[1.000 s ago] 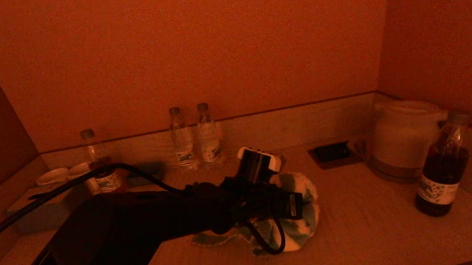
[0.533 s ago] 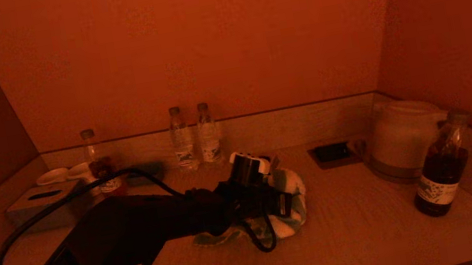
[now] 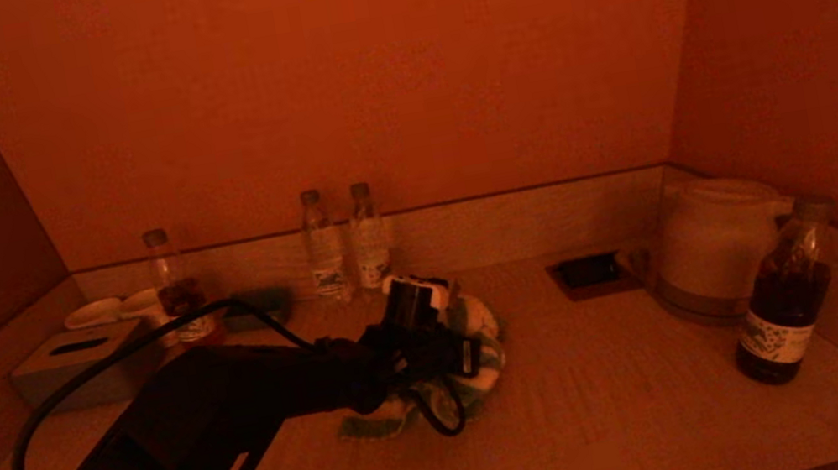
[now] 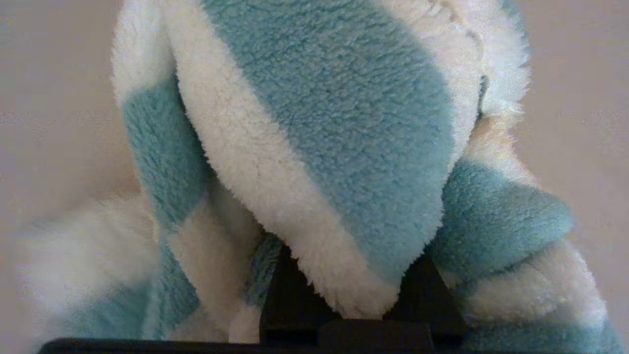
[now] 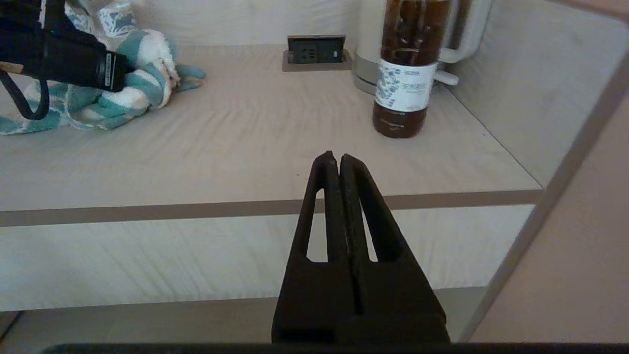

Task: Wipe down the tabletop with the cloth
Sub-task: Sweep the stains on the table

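The left gripper point(image 3: 480, 344) is down on the tabletop point(image 3: 626, 404), and its fingers are squeezed onto a bunched-up fold of the cloth point(image 3: 474, 358). In the left wrist view the fluffy blue and white cloth point(image 4: 314, 147) fills almost everything, with the two dark fingers pinching it from both sides.

Take the white kettle point(image 3: 714, 245) as the marker. The cloth lies well to the left of the kettle, about the middle of the tabletop, a bit in front of the two water bottles point(image 3: 343, 239) that stand by the back wall. The cloth sits right at the gripper's tip and trails out behind and under it, toward the left front. Its long way runs roughly left to right across the tabletop.

The left arm is the one on the cloth, so it is the one to wipe with. I think the next push should slide sideways along the tabletop, pressing down.

The right gripper point(image 5: 338, 162) hangs in front of the table edge, nearer than the kettle, with its fingers pressed together and nothing in them. It is well apart from the cloth.

A dark drink bottle point(image 5: 405, 69) stands just in front of the kettle. Its white label has small print, but it is too small to read. A wall socket point(image 5: 316, 51) sits flat in the tabletop left of the kettle.
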Tool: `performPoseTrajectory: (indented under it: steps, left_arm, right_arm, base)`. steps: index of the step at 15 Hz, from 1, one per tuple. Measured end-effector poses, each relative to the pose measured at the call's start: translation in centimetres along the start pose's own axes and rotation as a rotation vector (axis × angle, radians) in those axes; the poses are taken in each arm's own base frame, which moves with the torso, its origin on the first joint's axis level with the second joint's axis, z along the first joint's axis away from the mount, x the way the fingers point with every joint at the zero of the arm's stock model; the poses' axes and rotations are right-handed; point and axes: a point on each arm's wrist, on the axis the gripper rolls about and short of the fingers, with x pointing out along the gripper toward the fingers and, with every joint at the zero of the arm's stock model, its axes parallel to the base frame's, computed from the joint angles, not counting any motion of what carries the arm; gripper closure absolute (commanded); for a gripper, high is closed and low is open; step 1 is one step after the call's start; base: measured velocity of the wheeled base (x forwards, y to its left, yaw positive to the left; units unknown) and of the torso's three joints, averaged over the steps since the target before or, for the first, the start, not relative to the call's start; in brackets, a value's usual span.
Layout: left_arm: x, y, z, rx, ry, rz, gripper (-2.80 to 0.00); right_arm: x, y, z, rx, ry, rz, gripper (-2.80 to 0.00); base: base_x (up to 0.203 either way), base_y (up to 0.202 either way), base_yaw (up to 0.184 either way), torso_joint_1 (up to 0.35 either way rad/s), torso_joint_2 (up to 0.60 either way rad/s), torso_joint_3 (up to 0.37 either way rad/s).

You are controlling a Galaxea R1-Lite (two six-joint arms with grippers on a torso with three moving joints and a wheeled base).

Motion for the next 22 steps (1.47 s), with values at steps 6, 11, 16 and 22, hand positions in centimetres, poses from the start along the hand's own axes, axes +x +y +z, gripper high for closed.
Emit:
performPoseTrajectory:
  steps: [6, 11, 16, 22]
  left_arm:
    - [-2.6, 8.4, 2.2, -0.091, -0.060, 0.363, 0.00]
    - [-5.5, 11.0, 2.8, -0.109, -0.094, 0.421, 0.00]
    - [-7.9, 12.7, 0.1, -0.115, -0.006, 0.478, 0.00]
    - [-12.5, 12.1, -5.7, -0.166, 0.160, 0.512, 0.00]
  right_arm:
    - [0.0, 0.0, 0.0, 0.000, -0.002, 0.000, 0.00]
    - [0.0, 0.0, 0.0, 0.000, -0.001, 0.001, 0.00]
    - [0.0, 0.0, 0.0, 0.000, -0.001, 0.000, 0.00]
    - [0.0, 0.0, 0.0, 0.000, 0.000, 0.000, 0.00]
  base:
    - [0.000, 0.000, 0.000, 0.000, 0.00, 0.000]
    - [0.000, 0.000, 0.000, 0.000, 0.00, 0.000]
    - [0.000, 0.000, 0.000, 0.000, 0.00, 0.000]
    - [0.000, 0.000, 0.000, 0.000, 0.00, 0.000]
